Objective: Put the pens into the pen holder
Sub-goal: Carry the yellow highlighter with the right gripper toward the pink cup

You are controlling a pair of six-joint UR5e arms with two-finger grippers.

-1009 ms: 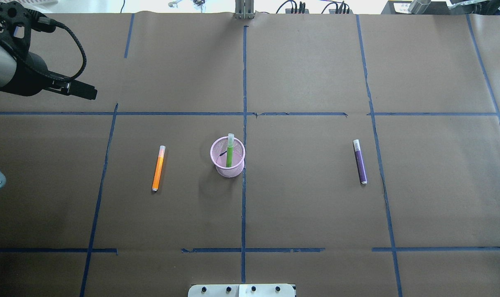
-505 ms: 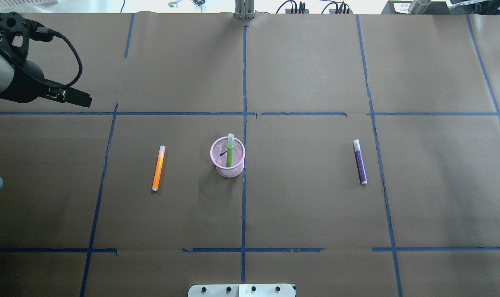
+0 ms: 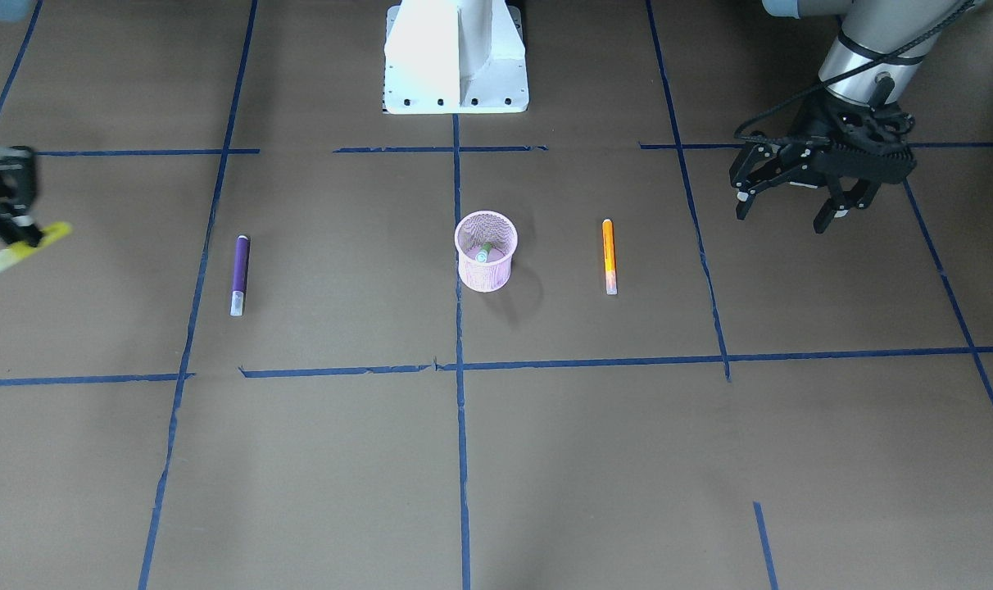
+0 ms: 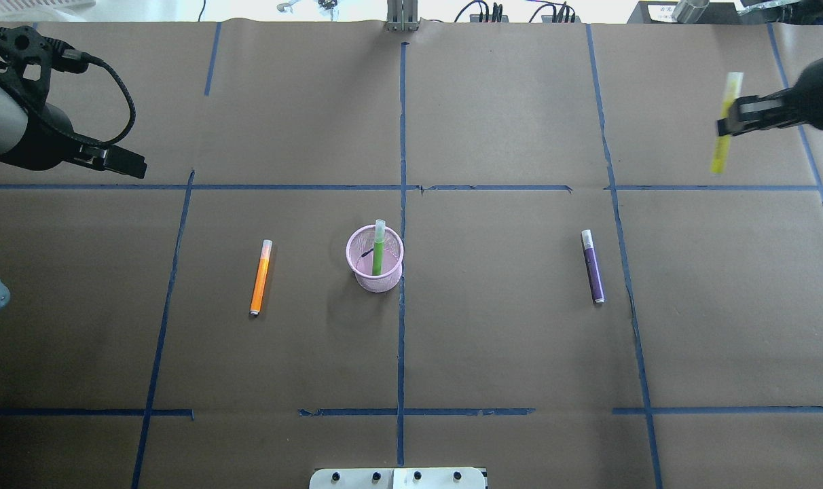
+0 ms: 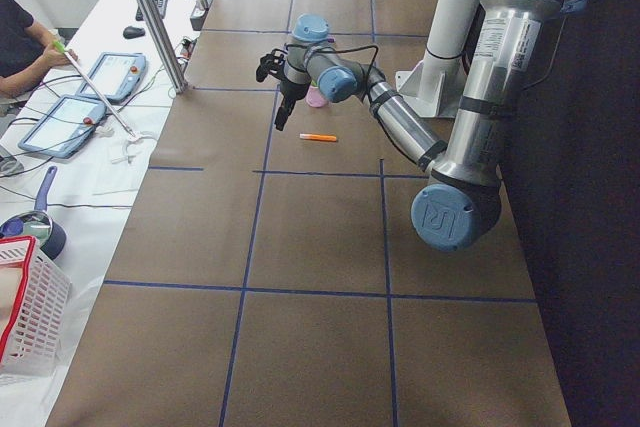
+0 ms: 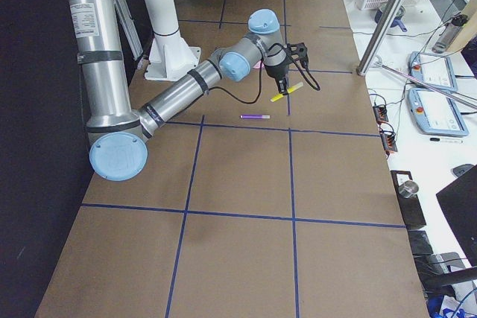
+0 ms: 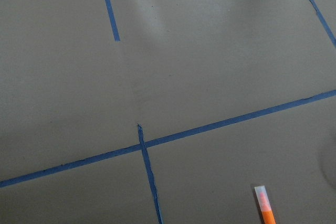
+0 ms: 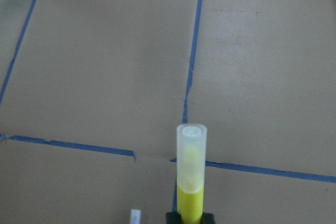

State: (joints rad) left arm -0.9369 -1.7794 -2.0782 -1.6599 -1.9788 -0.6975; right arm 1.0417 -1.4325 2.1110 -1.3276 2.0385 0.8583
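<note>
The pink mesh pen holder (image 4: 386, 280) stands at the table's middle with a green pen (image 4: 378, 248) upright in it; it also shows in the front view (image 3: 485, 275). An orange pen (image 4: 261, 276) lies flat to its left, a purple pen (image 4: 593, 266) flat to its right. My right gripper (image 4: 724, 125) is shut on a yellow pen (image 4: 726, 109), held in the air at the far right, beyond the purple pen. My left gripper (image 3: 782, 220) is open and empty, up over the far left, away from the orange pen (image 3: 608, 256).
Blue tape lines (image 4: 402, 187) divide the brown paper table cover. The white robot base (image 3: 455, 57) stands at the near edge. Cables and a metal post (image 4: 402, 17) sit along the far edge.
My right gripper has come in from the right edge with the yellow pen, moving left. My left gripper has drawn back slightly left. The pens on the table have not moved.
</note>
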